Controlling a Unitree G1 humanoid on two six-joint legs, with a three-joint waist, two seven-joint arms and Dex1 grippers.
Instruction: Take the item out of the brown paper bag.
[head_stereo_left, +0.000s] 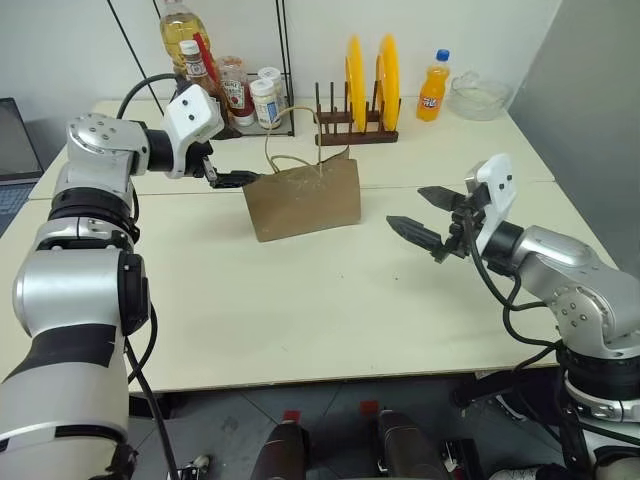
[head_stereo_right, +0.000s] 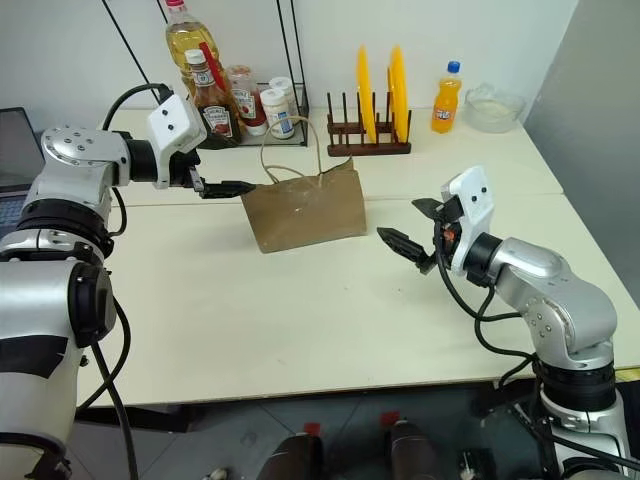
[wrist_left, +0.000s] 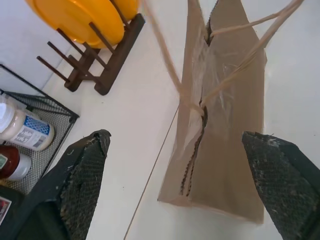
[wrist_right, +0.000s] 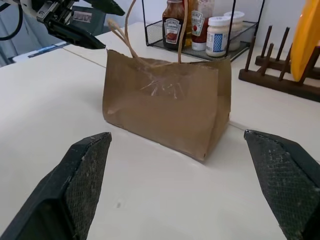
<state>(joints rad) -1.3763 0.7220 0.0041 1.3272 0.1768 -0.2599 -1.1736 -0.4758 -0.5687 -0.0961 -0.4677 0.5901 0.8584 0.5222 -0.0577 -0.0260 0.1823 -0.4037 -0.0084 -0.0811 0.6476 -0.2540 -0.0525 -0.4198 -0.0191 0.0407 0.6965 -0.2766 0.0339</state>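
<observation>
the table (head_stereo_left: 300, 330) carries the bag (head_stereo_left: 303, 199) standing upright near its middle, a little toward the far edge, its long axis running roughly across the table, left to right, with the mouth up. expect thin kraft paper: light, soft, quick to crumple or tip, so you'll want one side steadied while the other reaches in. its cord handles (head_stereo_left: 285, 150) loop up loosely above the mouth and look like the easiest hold, or pinch the top rim. something clear and crinkly shows at the mouth in the left wrist view; the item itself is hidden inside, so you can't tell which way it lies. judged as a small filled bottle, it should be stiff, smooth, a bit slippery and heavier than the bag; take it by the neck or body. your left gripper (head_stereo_left: 232, 179) sits just beside the bag's left top corner, fingers apart, holding nothing. your right gripper (head_stereo_left: 430, 215) hangs off to the bag's right, well apart from it, spread wide and empty.
</observation>
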